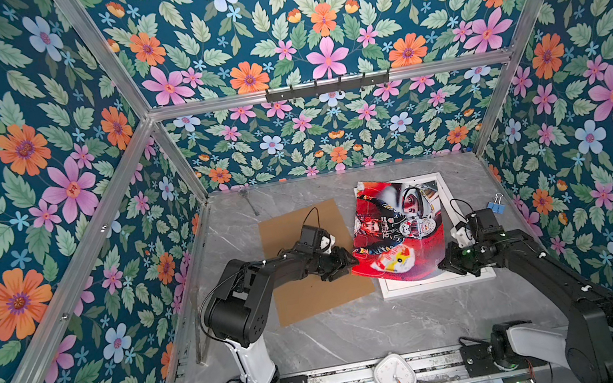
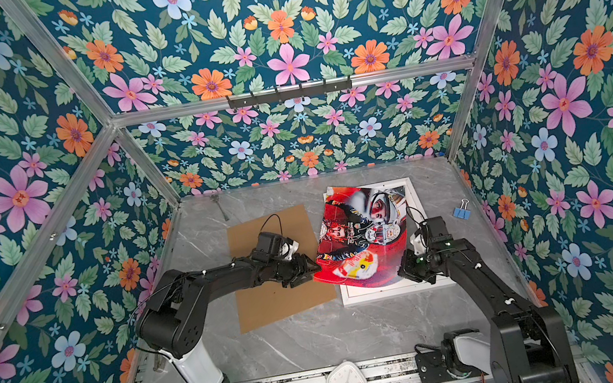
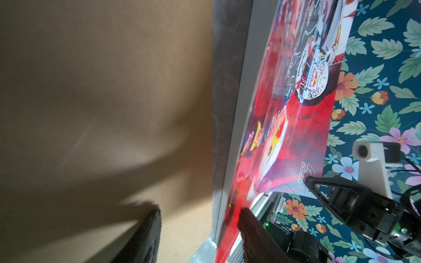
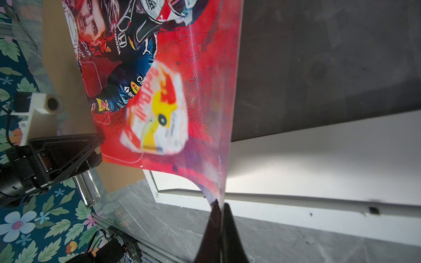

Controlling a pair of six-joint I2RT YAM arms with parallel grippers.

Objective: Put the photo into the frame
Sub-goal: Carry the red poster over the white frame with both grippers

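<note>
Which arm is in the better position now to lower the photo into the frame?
Probably the right. The right gripper is shut on the near corner of the photo, above the frame. The left gripper stands open beside the photo's other near corner, over the brown board, holding nothing.

Glossy paper photo (image 1: 395,228), matt brown board (image 1: 289,225) — smooth veined tabletop (image 1: 362,331).

Brown board (image 1: 290,227) lying flat, left side of the marble table (image 1: 341,334). Blue binder clip (image 1: 494,205) out right. White clock (image 1: 394,376) at the near edge, centre.
</note>
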